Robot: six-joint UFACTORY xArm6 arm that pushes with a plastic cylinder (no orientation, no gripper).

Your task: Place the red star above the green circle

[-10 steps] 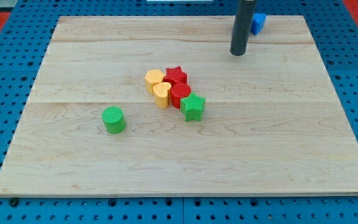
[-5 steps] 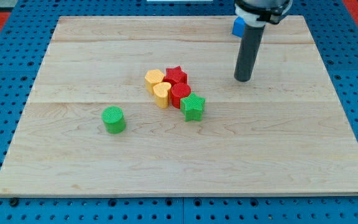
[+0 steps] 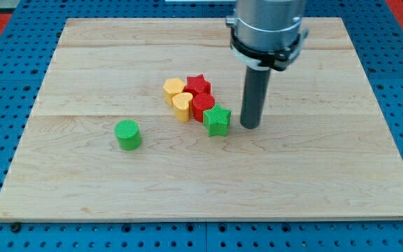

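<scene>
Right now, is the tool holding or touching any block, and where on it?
Nothing is held. My tip stands just to the view's right of the green star, apart from it by a small gap.

- The arm comes down from the view's top as a wide grey cylinder with a black collar
- Below the collar a straight dark rod stands upright
- My tip (image 3: 250, 125) rests on the bench, right of centre in the view
</scene>
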